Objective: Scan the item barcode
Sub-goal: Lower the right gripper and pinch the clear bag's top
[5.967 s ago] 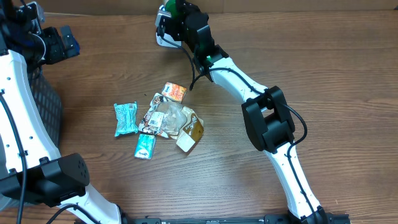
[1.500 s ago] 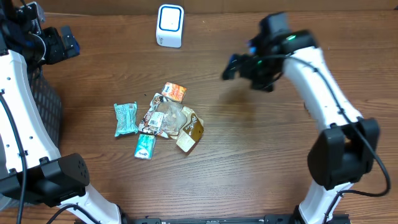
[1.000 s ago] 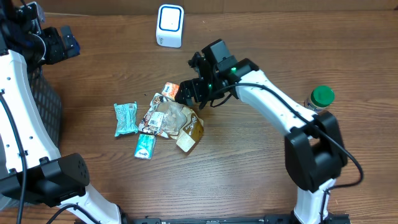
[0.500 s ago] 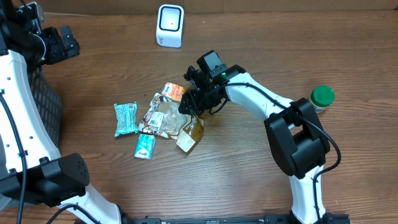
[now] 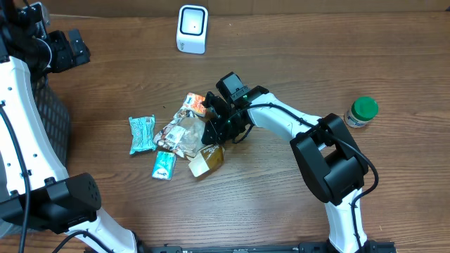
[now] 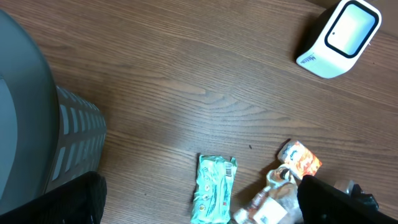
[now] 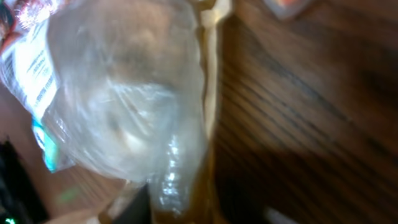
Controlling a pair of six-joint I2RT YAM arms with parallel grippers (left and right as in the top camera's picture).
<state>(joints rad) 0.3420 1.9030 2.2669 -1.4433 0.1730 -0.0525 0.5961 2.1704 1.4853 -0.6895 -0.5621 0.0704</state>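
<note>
Your right tool [image 5: 216, 125] is down in the heap of packets on the wooden surface [image 5: 281, 204], well apart from the white scanner [image 5: 192, 28] on the side toward the arm bases. Its wrist camera is about half filled by a crumpled clear bag [image 7: 124, 87], the item it is working at. The tool is closing on the bag. An orange packet [image 5: 196, 104] sits on the edge of the heap nearest the scanner. A brown packet [image 5: 206, 160] lies tilted on the edge farthest from it. A teal packet [image 5: 143, 133] and a small blue packet [image 5: 163, 164] lie off to the scanner's left of the bag. Your left tool [image 5: 70, 48] hangs well to the scanner's left, near a mesh basket [image 5: 53, 119]. Its fingers [image 6: 62, 199] are spread wide with nothing gripped. A green-capped bottle [image 5: 362, 112] stands upright well to the scanner's right.
</note>
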